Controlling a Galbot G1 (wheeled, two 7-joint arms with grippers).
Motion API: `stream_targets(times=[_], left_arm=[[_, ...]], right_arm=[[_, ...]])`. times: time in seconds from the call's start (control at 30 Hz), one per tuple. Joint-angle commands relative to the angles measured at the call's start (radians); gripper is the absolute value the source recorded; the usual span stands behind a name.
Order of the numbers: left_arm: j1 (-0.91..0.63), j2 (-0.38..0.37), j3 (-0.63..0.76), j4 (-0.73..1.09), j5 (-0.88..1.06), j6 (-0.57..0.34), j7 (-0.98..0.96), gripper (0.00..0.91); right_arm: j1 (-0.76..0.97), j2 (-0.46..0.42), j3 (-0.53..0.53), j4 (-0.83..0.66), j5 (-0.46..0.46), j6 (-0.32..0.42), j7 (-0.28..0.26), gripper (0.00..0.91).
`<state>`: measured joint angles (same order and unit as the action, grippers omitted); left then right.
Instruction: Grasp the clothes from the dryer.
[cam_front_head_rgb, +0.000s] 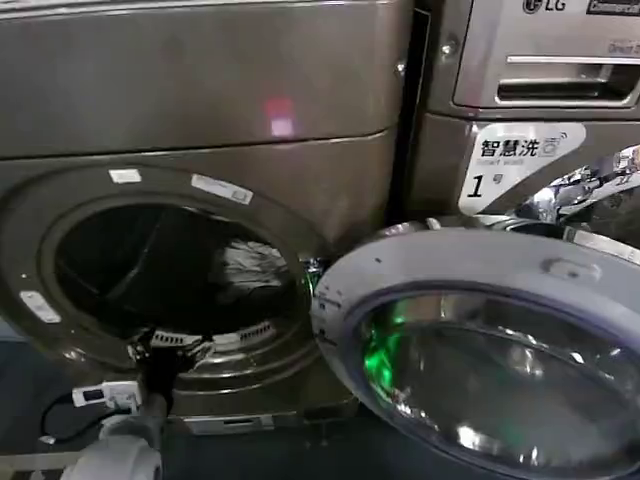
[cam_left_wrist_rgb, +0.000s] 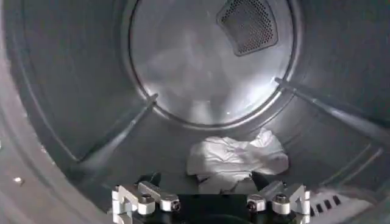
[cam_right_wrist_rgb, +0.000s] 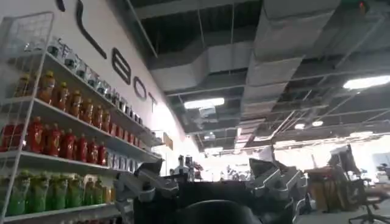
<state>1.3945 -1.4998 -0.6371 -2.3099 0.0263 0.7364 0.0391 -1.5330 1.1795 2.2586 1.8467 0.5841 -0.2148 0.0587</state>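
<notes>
The dryer (cam_front_head_rgb: 300, 110) is a bronze-grey front loader with its round mouth uncovered. Its grey-rimmed glass door (cam_front_head_rgb: 470, 270) is swung out to the right. The clothes (cam_left_wrist_rgb: 234, 157) are a small wrinkled white bundle on the floor of the dark drum, also seen as the pale bundle (cam_front_head_rgb: 250, 268) through the mouth. My left gripper (cam_front_head_rgb: 166, 347) is at the lower lip of the mouth, pointing in. In the left wrist view the left gripper (cam_left_wrist_rgb: 207, 181) is open, its fingertips just short of the bundle's near edge, one on each side. My right gripper (cam_right_wrist_rgb: 207, 171) is open and empty, aimed away at the room.
Raised ribs (cam_left_wrist_rgb: 116, 137) run along the drum wall, and a perforated vent (cam_left_wrist_rgb: 248, 24) sits in the back plate. A second machine (cam_front_head_rgb: 530, 90) stands to the right behind the open door. Shelves of bottles (cam_right_wrist_rgb: 55, 146) line the room's wall.
</notes>
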Motion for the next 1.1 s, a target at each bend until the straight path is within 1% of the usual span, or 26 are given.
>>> stream_targets(times=[0.03,0.4,0.57,0.77,0.83,0.97,1.07,1.1], left_arm=[[-0.001,-0.001,0.001,0.001,0.001,0.049,0.000,0.907],[-0.005,-0.002,0.002,0.012,0.000,0.049,0.001,0.907],[-0.048,0.000,0.002,0.062,0.011,0.049,0.023,0.907],[-0.167,0.011,0.013,0.177,0.026,0.046,0.044,0.907],[-0.212,0.008,0.021,0.221,0.046,0.021,0.052,0.907],[-0.295,0.006,0.038,0.316,0.061,0.008,0.064,0.907],[-0.358,0.001,0.047,0.412,0.117,-0.032,0.072,0.907],[-0.373,0.003,0.047,0.434,0.115,-0.030,0.077,0.907]], right_arm=[[-0.001,0.001,-0.001,0.000,0.000,0.002,0.007,0.907],[-0.004,0.006,-0.003,0.004,-0.001,0.020,0.006,0.907],[-0.002,0.004,-0.003,0.004,-0.001,0.021,0.006,0.907],[-0.003,0.005,-0.005,0.006,-0.001,0.024,0.005,0.907],[-0.001,0.004,-0.006,0.005,-0.001,0.025,0.005,0.907],[0.011,0.003,-0.018,0.014,-0.001,0.023,0.005,0.907],[0.014,0.001,-0.019,0.015,-0.001,0.022,0.005,0.907],[0.013,0.000,-0.018,0.013,-0.001,0.023,0.005,0.907]])
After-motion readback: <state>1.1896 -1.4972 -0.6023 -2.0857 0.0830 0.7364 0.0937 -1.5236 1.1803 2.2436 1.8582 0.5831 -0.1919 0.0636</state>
